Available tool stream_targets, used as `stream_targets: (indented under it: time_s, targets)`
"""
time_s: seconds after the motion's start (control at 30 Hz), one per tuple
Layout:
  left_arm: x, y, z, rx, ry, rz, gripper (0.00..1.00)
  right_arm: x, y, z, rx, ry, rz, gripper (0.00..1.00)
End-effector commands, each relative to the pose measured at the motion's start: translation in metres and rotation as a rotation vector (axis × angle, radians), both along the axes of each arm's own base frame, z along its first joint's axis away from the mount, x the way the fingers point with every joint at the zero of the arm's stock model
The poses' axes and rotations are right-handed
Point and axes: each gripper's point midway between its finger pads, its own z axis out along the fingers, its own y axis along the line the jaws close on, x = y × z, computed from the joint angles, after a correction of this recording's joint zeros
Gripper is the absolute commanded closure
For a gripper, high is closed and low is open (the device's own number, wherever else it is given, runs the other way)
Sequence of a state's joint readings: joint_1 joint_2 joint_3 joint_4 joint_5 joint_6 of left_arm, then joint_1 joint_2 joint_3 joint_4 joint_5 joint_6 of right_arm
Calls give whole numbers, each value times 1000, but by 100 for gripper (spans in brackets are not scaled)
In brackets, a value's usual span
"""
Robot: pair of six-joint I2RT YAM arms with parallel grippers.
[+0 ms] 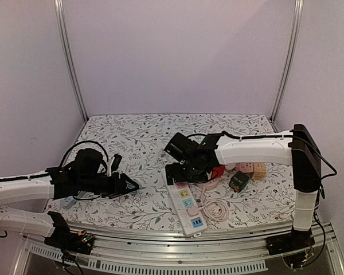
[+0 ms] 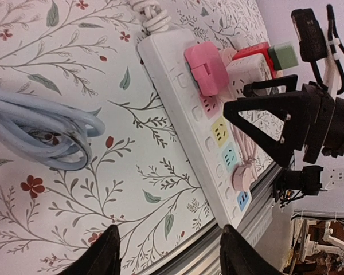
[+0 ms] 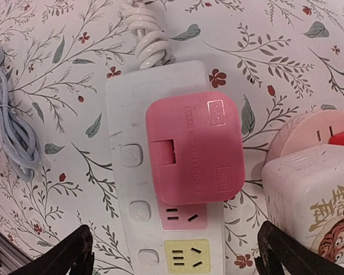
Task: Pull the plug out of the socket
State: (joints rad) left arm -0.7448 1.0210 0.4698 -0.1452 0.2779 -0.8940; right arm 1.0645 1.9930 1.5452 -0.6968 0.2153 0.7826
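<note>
My right gripper hovers over the pink square plastic plug, fingers wide apart, holding nothing. The plug sits fully seated at the cord end of the long white power strip. My left gripper is parted and empty. Grasping and pulling are both left to do

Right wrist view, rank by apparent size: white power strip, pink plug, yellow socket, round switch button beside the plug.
1. white power strip, partly cut off by the frame
2. pink plug
3. yellow socket
4. round switch button
</note>
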Motion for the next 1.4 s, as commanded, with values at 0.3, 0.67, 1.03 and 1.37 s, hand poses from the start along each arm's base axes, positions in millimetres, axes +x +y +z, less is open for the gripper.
stream_targets:
  time_s: [0.3,0.67,1.03,1.37]
  targets:
    - [5,7,-8,21,32,32,42,36,-20,-21,4,20,-12,1]
    - [13,0,-8,22,46,26,44,50,-9,-39,87,78,0,12]
    - [16,-5,-15,17,75,33,48,34,18,-37,223,157,90,26]
    - [14,-3,-13,6,74,45,49,33,22,12,282,60,105,27]
